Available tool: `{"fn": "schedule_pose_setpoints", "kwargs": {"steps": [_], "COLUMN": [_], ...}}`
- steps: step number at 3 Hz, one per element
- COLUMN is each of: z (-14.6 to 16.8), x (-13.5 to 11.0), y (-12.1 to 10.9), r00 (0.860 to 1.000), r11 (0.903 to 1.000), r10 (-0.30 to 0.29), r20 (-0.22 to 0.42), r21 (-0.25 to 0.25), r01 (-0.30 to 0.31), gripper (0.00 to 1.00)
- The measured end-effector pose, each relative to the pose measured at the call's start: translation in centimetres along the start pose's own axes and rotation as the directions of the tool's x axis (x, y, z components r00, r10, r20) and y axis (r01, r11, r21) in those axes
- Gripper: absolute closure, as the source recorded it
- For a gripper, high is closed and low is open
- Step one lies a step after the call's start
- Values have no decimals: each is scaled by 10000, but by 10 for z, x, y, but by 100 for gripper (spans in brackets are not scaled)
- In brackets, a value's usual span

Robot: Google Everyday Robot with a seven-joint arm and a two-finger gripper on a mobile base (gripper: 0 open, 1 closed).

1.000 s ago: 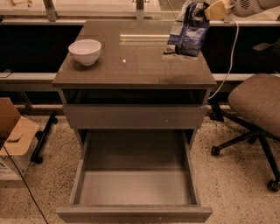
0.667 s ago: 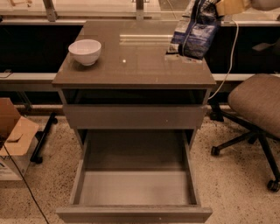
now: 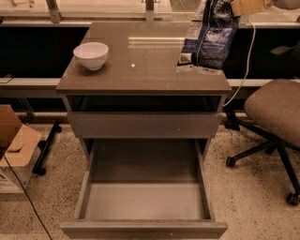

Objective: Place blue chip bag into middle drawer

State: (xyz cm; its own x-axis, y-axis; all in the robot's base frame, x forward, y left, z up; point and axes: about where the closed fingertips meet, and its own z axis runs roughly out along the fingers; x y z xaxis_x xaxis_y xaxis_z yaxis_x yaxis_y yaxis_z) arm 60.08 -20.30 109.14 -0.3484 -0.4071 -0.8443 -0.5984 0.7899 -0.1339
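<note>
The blue chip bag [image 3: 212, 41] hangs nearly upright over the back right corner of the brown cabinet top [image 3: 140, 70], its lower edge held clear above the top. My gripper [image 3: 218, 6] is at the top edge of the view, shut on the bag's upper end. The middle drawer [image 3: 144, 200] is pulled wide open low in the view, and its pale grey floor is bare. It sits well below and in front of the bag.
A white bowl [image 3: 91, 55] stands at the cabinet top's left. A closed drawer front [image 3: 143, 124] is above the open drawer. An office chair [image 3: 275, 112] stands right, a cardboard box [image 3: 13, 152] left on the floor. A white cable [image 3: 243, 70] hangs behind the cabinet.
The bag has moved a little toward the front right, still hanging by its top end. The gripper has risen toward the top edge of the view.
</note>
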Motion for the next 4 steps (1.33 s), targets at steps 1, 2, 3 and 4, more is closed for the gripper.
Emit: {"fn": "schedule_pose_setpoints", "kwargs": {"steps": [1, 2, 3, 4], "z": [12, 22, 24, 37], "x": [15, 46, 84, 132], "y": [23, 48, 85, 129], "r00": [9983, 9953, 9922, 9847], "r11": [9983, 9954, 9924, 9849], "r10": [-488, -606, -327, 82], "r20": [-303, -750, -1204, -1742], "r21": [-329, -786, -1215, -1689], "r01": [478, 547, 180, -381], "gripper": [100, 100, 100, 100]}}
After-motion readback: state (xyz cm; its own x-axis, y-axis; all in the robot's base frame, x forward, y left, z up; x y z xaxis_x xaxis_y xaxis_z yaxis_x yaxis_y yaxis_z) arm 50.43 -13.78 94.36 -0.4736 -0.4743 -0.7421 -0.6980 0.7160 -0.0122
